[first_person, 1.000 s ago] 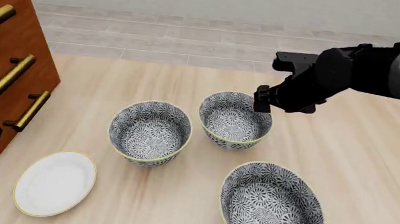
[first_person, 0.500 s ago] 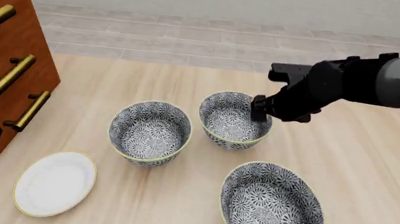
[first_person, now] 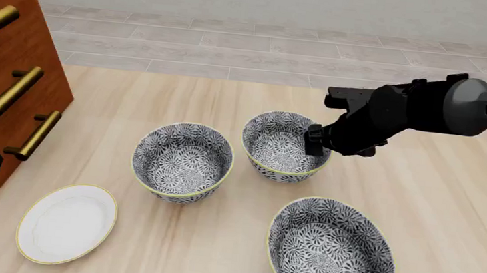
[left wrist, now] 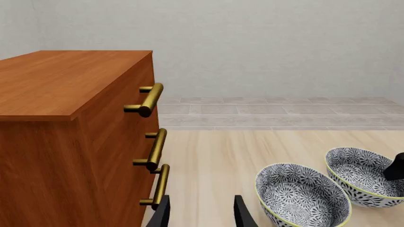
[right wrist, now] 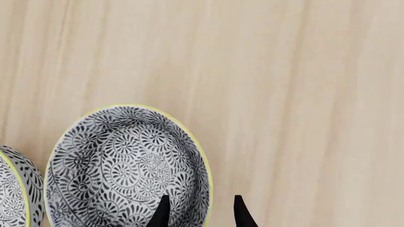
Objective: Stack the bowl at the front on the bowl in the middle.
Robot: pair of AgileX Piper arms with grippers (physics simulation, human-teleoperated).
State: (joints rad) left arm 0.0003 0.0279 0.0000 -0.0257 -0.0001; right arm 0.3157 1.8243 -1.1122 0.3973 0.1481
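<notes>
My right gripper [first_person: 317, 140] hangs at the right side of the bowl at the back. In the right wrist view its fingers stand a little apart, straddling the yellow-green rim, one inside and one outside, and not closed on it. That bowl sits on the bench [first_person: 450, 217], just beside the bowl in the middle [first_person: 182, 161], and their rims nearly touch.

My worry is the grip. A thin rim pinch on a deep bowl could let it swing or slip once lifted. If I close before the fingers are low enough, they may scrape off the edge. Any sideways drag could knock the neighbouring bowl out of place.

The third bowl [first_person: 331, 252] lies nearer me, under my return path. My left gripper [left wrist: 200, 213] is open and empty near the wooden drawer chest [left wrist: 57, 142].
</notes>
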